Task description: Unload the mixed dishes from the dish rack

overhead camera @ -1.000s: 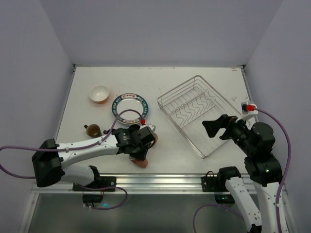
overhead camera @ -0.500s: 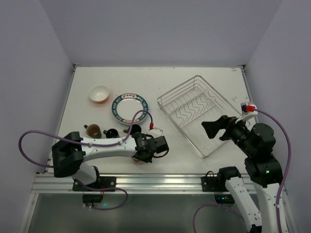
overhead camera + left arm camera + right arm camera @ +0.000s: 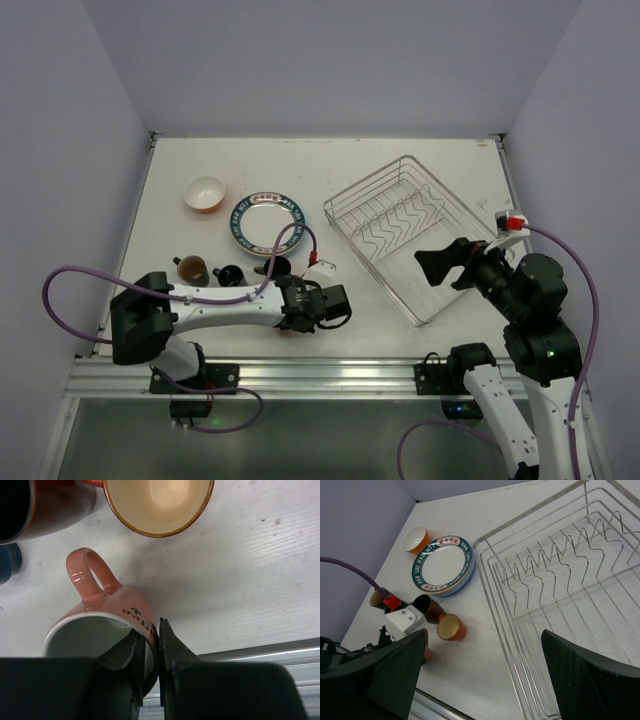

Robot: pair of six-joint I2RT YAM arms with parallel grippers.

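The silver wire dish rack (image 3: pixel 410 235) stands right of centre with no dishes in it, also in the right wrist view (image 3: pixel 580 580). The plates (image 3: pixel 267 222) are stacked on the table, the blue-rimmed patterned one on top. The orange bowl (image 3: pixel 204 192) sits behind them. My left gripper (image 3: pixel 150 632) is shut on the rim of a salmon-pink mug (image 3: pixel 117 602), low near the table's front edge. From above the gripper (image 3: pixel 298 322) hides that mug. My right gripper (image 3: pixel 455 262) is open and empty above the rack's near end.
An orange mug (image 3: pixel 451 626), a dark mug (image 3: pixel 427 607) and a brown mug (image 3: pixel 190 267) stand between the plates and the held mug. A blue mug (image 3: pixel 7 562) shows at the left wrist view's edge. The metal front rail (image 3: pixel 330 375) runs just beyond the held mug.
My left arm has turned its wrist and shut its gripper on the salmon-pink mug, which is now hidden from above. The right arm has not moved.
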